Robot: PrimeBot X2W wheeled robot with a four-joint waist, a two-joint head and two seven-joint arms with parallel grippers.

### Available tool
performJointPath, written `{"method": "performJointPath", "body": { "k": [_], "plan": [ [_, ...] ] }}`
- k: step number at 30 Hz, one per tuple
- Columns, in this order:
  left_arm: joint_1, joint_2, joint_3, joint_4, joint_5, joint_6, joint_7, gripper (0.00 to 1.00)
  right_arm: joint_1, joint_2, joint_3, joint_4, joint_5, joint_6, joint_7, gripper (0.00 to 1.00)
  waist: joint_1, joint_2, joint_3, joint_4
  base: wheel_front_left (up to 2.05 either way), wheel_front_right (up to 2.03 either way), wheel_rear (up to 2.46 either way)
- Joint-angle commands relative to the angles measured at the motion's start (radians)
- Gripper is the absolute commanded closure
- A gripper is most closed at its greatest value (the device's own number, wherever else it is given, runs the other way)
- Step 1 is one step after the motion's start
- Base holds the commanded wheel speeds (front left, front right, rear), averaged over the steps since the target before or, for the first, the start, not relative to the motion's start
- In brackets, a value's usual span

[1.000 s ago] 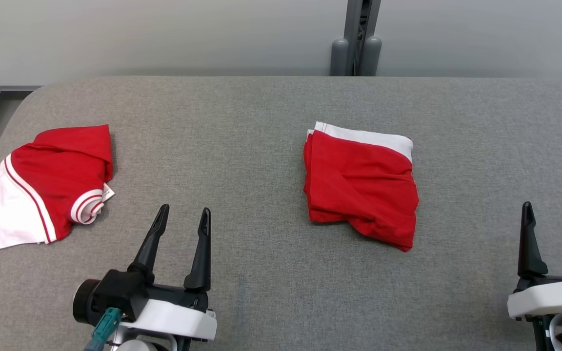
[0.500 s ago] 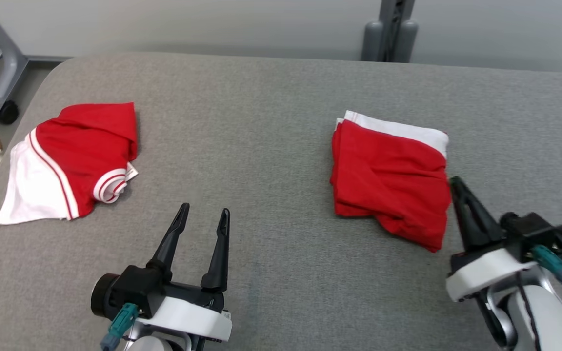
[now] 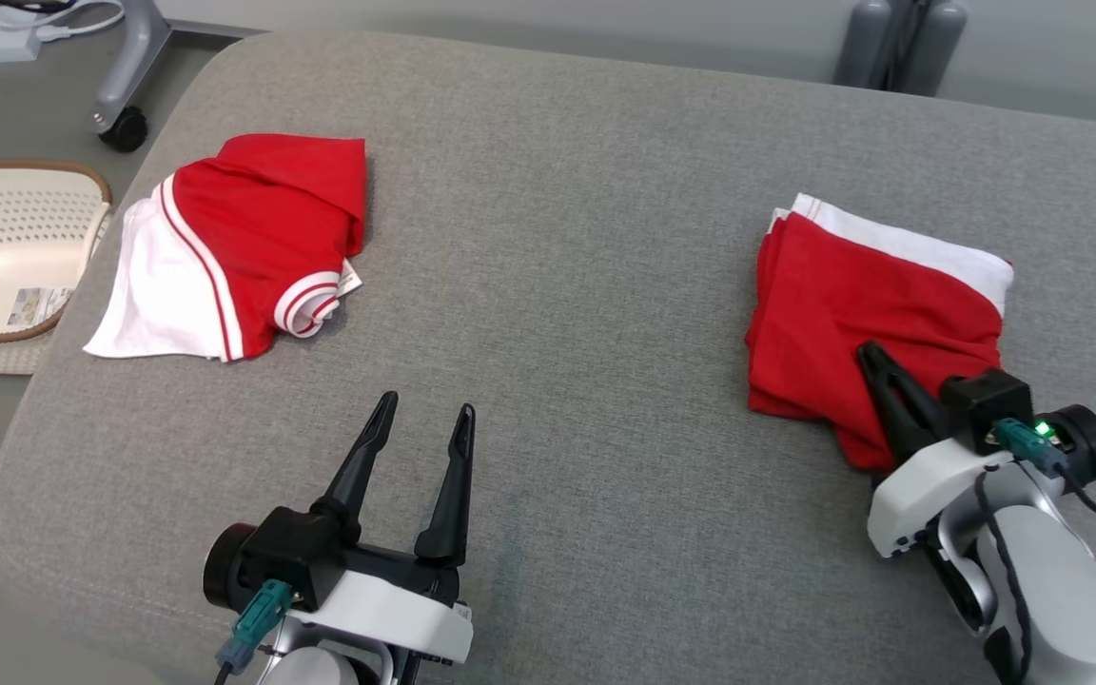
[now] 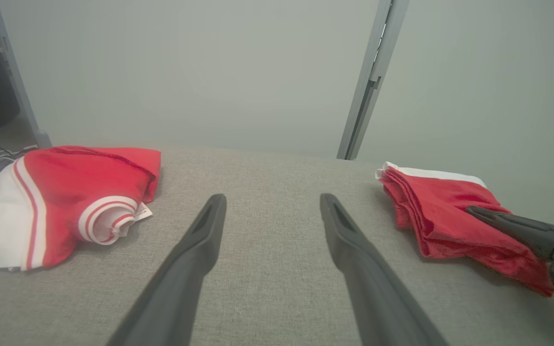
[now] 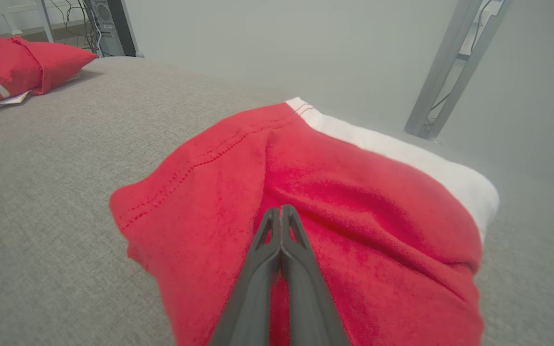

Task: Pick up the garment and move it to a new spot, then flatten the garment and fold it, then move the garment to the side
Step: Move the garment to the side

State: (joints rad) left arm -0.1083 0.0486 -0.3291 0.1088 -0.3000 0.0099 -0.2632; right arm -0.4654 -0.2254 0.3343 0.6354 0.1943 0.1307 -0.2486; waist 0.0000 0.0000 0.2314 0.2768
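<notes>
The right gripper (image 3: 867,352), fingers pressed together, lies over the folded red-and-white garment (image 3: 852,285) at the right of the padded table (image 3: 557,238); whether cloth is pinched is unclear. The left gripper (image 3: 425,405) waits, fingers spread. Folding looks done; moving the garment aside calls for keeping the folds intact.

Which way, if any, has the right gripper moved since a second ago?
Yes: toward the folded red garment. The right gripper, earlier apart beside it, is now shut over its near corner.

A grey cloth-covered table (image 3: 548,190) bears two red-and-white garments, well apart: the left garment (image 3: 253,238) near its edge, the right garment (image 3: 843,295) folded.
</notes>
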Motion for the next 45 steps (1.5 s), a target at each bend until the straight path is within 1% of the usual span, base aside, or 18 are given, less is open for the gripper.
{"method": "performJointPath", "body": {
  "k": [1,8,16,19,23,28,33,36,39,45],
  "plan": [
    [-0.017,0.004,-0.001,0.003,-0.006,0.003,-0.002,0.00,-0.020,0.002,0.025,0.022,0.008,0.000,-0.010,1.00,0.0000,0.0000,0.010,0.016,0.00,0.00,0.00],
    [-0.022,0.004,-0.014,0.005,-0.012,0.010,-0.002,0.00,-0.056,0.026,0.109,0.086,0.031,0.000,-0.015,1.00,0.0000,0.0000,0.016,0.033,0.00,0.00,0.00],
    [-0.029,0.004,-0.021,0.003,-0.018,0.015,-0.002,0.00,-0.079,0.036,0.135,0.152,0.049,0.000,-0.015,1.00,0.0000,0.0000,0.023,0.035,0.00,0.00,0.00],
    [-0.028,0.004,-0.020,0.004,-0.014,0.016,-0.002,0.00,-0.089,0.029,0.118,0.143,0.060,0.000,-0.015,1.00,0.0000,0.0000,0.020,0.028,0.00,0.00,0.00],
    [-0.018,0.004,-0.003,0.007,-0.004,0.013,-0.002,0.00,-0.079,0.030,0.096,0.088,0.072,0.000,-0.016,1.00,0.0000,0.0000,0.006,0.006,0.00,0.00,0.00],
    [-0.009,0.004,0.018,0.007,0.004,0.002,-0.002,0.00,-0.042,0.017,0.036,-0.019,0.096,0.000,-0.016,1.00,0.0000,0.0000,-0.021,-0.039,0.00,0.00,0.00],
    [-0.005,0.004,0.039,0.001,0.016,-0.005,-0.002,0.00,0.020,0.001,-0.073,-0.136,0.092,0.000,-0.016,1.00,0.0000,0.0000,-0.049,-0.101,0.00,0.00,0.00],
    [-0.004,0.004,0.049,-0.001,0.022,-0.009,-0.002,0.00,0.072,0.005,-0.146,-0.199,0.073,0.000,-0.016,1.00,0.0000,0.0000,-0.063,-0.138,0.00,0.00,0.00],
    [-0.007,0.004,0.059,-0.004,0.029,-0.013,-0.002,0.00,0.130,0.025,-0.220,-0.253,0.051,0.000,-0.016,1.00,0.0000,0.0000,-0.071,-0.169,0.00,0.00,0.00],
    [0.000,0.004,0.074,0.003,0.037,-0.019,-0.002,0.00,0.225,0.098,-0.342,-0.325,0.003,0.000,-0.016,1.00,0.0000,0.0000,-0.083,-0.216,0.00,0.00,0.00]
  ]
}}
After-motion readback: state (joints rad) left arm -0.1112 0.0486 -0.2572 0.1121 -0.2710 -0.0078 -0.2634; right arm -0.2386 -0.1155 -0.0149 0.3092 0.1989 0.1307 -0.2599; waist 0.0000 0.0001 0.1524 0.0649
